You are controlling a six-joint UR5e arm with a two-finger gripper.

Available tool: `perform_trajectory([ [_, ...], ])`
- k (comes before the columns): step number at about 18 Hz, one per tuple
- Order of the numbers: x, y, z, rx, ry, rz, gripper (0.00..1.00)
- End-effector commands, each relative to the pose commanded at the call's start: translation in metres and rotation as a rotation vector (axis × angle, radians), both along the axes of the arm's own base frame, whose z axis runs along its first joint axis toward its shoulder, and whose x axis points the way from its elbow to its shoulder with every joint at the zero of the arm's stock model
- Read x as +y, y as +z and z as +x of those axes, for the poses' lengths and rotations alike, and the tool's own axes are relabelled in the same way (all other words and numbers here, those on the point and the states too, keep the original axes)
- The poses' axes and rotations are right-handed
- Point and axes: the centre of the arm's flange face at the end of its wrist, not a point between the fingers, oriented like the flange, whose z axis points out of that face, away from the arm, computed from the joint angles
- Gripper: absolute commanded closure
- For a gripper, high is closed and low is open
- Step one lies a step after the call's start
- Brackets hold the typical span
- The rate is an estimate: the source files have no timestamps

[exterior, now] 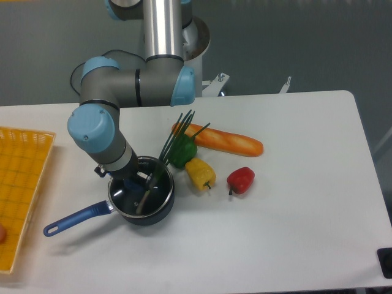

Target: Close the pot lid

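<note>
While the gripper (136, 185) hangs low over the pot (142, 197) near the table's (294, 202) left-front part, its jaws cannot be read. The glass lid (138, 195) seems seated there: stiff, slick, breakable, best pinched by its blue knob (131, 184).

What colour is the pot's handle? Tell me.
Blue; the pot handle shows clearly in the fixed camera view.

Silver-grey tubular arm (131, 86), light blue joint caps, thin black cable at its wrist
</note>
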Motion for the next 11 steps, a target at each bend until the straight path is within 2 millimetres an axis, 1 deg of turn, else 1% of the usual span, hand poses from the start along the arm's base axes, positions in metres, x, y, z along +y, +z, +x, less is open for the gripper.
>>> perform_trajectory([
  [4,-0.0019,0.0015,0.0011,0.000,-0.002,0.000,0.55],
  [11,-0.0044,-0.0026,0.0021,0.006,-0.005,-0.016,0.55],
])
